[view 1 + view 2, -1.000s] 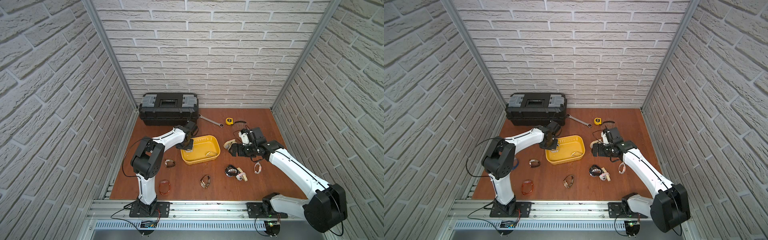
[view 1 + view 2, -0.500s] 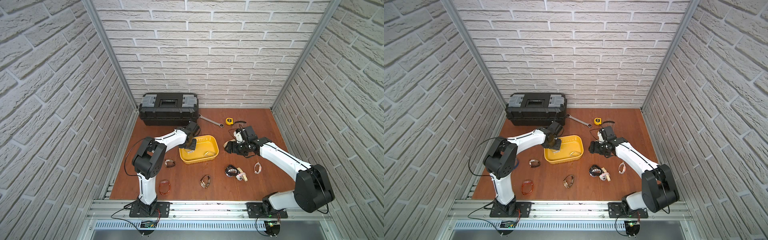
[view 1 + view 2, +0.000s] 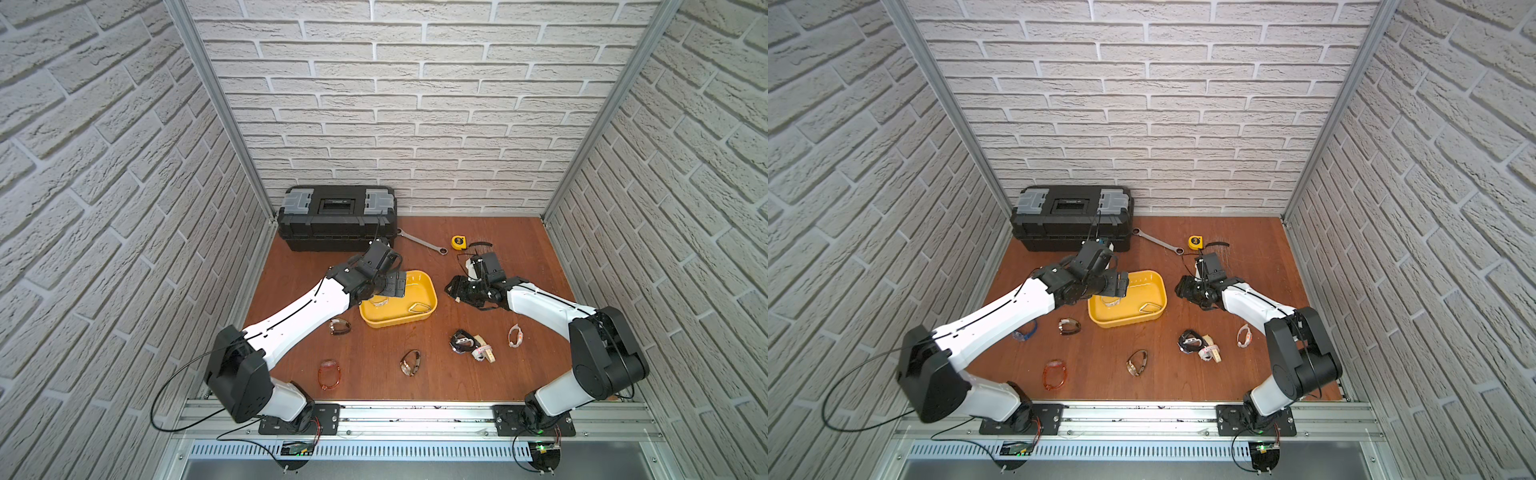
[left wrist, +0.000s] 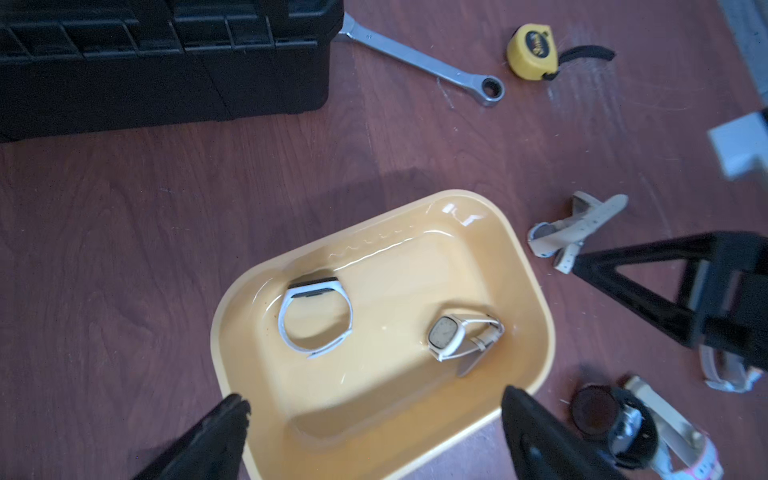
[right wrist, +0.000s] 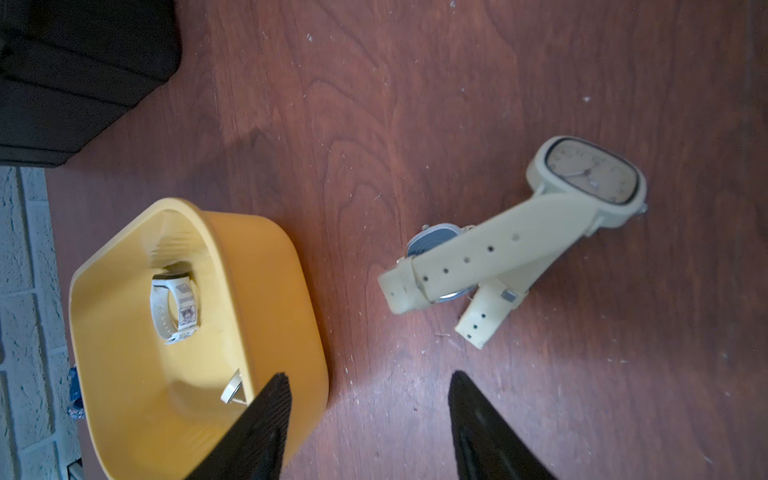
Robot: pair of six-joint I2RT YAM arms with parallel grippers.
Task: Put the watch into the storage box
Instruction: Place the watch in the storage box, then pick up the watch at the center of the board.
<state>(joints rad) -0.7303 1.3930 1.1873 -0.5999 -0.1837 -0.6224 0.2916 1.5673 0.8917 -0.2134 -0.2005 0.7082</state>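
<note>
The yellow storage box (image 3: 432, 293) (image 3: 1162, 291) sits mid-table. In the left wrist view a white band watch (image 4: 316, 316) and a cream square-faced watch (image 4: 453, 336) lie in the box (image 4: 395, 399). My left gripper (image 4: 376, 400) (image 3: 392, 284) hangs open over the box's left end, holding nothing. My right gripper (image 5: 369, 377) (image 3: 455, 289) is open and empty, low over the table just right of the box (image 5: 270, 282). A cream strap watch (image 5: 498, 245) lies beyond its fingertips, across a metal-cased watch (image 5: 432, 239).
A black toolbox (image 3: 336, 216) stands at the back left, with a wrench (image 3: 419, 241) and a yellow tape measure (image 3: 458, 242) beside it. Several more watches lie on the table in front, among them a brown one (image 3: 340, 326), an orange one (image 3: 329, 374) and a black one (image 3: 461, 343).
My left gripper has opened over the box. The right arm has swung left toward the box, and its jaws have narrowed.
</note>
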